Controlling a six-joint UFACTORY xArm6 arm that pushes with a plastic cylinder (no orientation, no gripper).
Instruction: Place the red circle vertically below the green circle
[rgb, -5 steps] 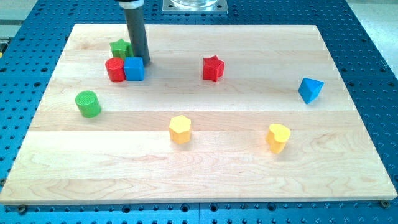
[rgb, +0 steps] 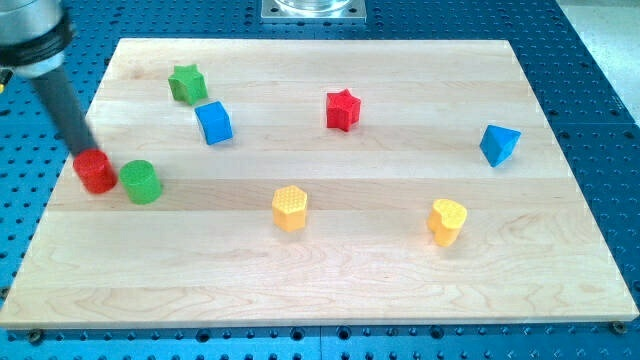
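The red circle (rgb: 97, 172) sits near the board's left edge, touching or almost touching the green circle (rgb: 142, 182) on its right. My tip (rgb: 85, 151) rests against the red circle's upper left side; the rod rises to the view's top left. The green circle stands slightly lower in the view than the red one.
A green star (rgb: 186, 82) and a blue cube (rgb: 214, 122) lie at the upper left. A red star (rgb: 342, 109) is at top centre, a blue triangle (rgb: 499, 144) at the right. A yellow hexagon (rgb: 290, 208) and a yellow heart (rgb: 447, 221) lie lower down on the wooden board (rgb: 330, 280).
The rod swung from beside the blue cube to the far left. The red circle moved down-left, next to the green circle. The blue cube turned and shifted slightly; the green circle edged down.
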